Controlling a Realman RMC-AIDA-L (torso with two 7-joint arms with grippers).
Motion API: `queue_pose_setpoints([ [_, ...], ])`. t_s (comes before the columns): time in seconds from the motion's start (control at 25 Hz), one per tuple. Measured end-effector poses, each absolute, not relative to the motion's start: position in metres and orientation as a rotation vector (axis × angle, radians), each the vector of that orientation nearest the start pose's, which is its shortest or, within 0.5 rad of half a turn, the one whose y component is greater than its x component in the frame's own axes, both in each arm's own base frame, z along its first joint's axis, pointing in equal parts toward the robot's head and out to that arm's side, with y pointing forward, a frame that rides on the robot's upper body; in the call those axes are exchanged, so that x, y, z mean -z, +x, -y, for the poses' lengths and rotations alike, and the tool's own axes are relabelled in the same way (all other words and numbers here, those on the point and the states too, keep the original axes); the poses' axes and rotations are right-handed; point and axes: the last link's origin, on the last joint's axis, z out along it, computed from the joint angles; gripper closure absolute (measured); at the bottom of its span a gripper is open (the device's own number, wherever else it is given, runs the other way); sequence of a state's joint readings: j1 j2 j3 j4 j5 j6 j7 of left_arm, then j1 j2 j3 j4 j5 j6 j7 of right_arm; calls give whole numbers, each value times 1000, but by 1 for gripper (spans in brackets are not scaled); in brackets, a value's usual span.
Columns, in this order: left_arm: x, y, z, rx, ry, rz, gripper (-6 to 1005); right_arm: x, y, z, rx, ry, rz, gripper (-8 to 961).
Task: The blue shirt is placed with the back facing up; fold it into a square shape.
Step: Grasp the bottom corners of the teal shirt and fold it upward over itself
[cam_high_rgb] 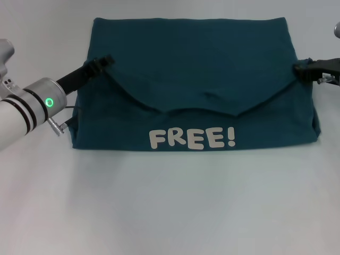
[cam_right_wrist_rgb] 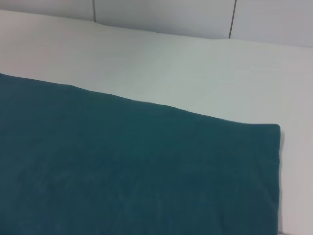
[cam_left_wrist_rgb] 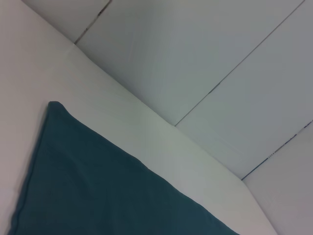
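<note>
Shirt (cam_high_rgb: 196, 74) is lying mid-table (cam_high_rgb: 170, 212), already folded into a wide block, white "FREE!" lettering (cam_high_rgb: 192, 138) showing at 6 o'clock along the near edge. A folded-over flap is covering the upper part, its lower edge coming to shallow points just above the lettering.

Left gripper (cam_high_rgb: 104, 62) is sitting at the shirt's 9 o'clock edge, tips pinching the flap's side. Right gripper (cam_high_rgb: 304, 70) is at the 3 o'clock edge, same height. Both sets of fingers are nearly closed, pinching cloth; neither wrist view is showing them. Wrist views are only showing flat fabric and a far corner of the shirt against the table.

Risks as I'm reading it:
- If one side lets go before the other, the next pull is going to skew the flap and leave a trapezoid, not a square.
- Flap edge is already running uneven; pulling from the sides could be dragging the layer under it and bunching the middle.
- Block is wider than deep, so it likely needs another fold; lifting soft cloth by two edge points is going to let the centre sag and unfold.
- Pinching several layers at once could be hauling the whole stack off position.
</note>
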State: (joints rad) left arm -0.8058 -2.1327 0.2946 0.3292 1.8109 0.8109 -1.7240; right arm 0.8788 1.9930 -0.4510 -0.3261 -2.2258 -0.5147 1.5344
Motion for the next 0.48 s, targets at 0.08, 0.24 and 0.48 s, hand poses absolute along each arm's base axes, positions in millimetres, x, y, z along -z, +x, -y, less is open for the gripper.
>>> queue_pose_setpoints([
  [0.08,18,-257,-439,990,-1736,1460,793,-33,288,-475,-181,-1964,-858,761],
  [0.24,14,-261,-439,996,-1715,1468,662,-35,285,-476,-191,-1960,-844,629],
  [0.48,6,-270,-436,1035,-1659,1479,390,-42,283,-478,-227,-1917,-844,438],
])
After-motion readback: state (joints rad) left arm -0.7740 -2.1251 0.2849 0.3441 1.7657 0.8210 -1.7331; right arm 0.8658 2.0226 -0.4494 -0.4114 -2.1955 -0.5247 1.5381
